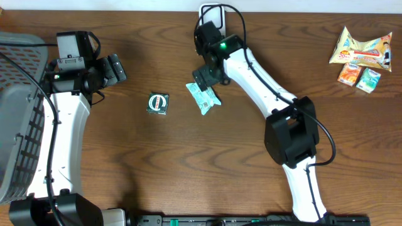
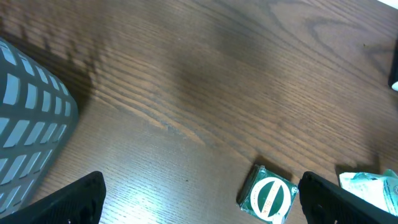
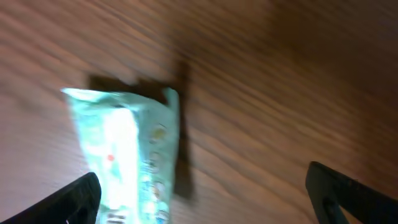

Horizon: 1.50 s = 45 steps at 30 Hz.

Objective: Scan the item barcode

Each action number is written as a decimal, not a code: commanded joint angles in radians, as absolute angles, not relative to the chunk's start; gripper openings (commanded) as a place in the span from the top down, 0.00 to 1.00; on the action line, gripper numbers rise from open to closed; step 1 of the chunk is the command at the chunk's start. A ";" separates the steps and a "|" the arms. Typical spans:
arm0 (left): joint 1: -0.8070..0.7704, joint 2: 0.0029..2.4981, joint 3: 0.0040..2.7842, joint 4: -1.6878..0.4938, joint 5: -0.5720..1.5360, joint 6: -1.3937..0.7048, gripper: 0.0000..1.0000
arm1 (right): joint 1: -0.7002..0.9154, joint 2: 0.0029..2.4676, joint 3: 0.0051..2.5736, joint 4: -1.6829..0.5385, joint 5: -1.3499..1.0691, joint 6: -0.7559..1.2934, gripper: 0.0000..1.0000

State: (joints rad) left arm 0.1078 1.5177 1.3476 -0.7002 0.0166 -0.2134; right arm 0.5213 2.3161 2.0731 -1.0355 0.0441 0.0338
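A pale green snack packet [image 1: 203,98] lies flat on the wooden table, just below my right gripper [image 1: 206,78]. In the right wrist view the packet [image 3: 127,155] is blurred and sits by the left finger [image 3: 78,199]. The right gripper [image 3: 208,199] stands open and holds nothing. A small dark green square packet [image 1: 157,103] lies to its left, also in the left wrist view [image 2: 268,199] close to the right finger [image 2: 339,199]. My left gripper [image 1: 116,68] [image 2: 202,204] is open and empty above the table. No barcode shows.
A grey basket [image 1: 16,113] [image 2: 31,99] stands at the table's left edge. A white device [image 1: 213,11] sits at the back edge behind the right arm. Several snack packs [image 1: 361,56] lie at the far right.
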 commanded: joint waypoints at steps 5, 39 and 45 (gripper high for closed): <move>0.111 1.523 1.343 -0.703 0.010 -0.222 0.02 | 0.442 2.296 2.077 -1.007 -0.352 -0.035 0.02; 0.111 1.523 1.343 -0.703 0.010 -0.222 0.02 | 0.414 2.450 2.076 -1.038 -0.662 0.067 0.99; 0.111 1.523 1.343 -0.703 0.010 -0.222 0.02 | 0.265 2.416 2.079 -1.037 -0.946 0.060 0.99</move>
State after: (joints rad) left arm 0.1078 1.5181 1.3476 -0.7002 0.0166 -0.2134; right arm 0.3553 2.4527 2.0674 -1.0351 -0.7498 0.0494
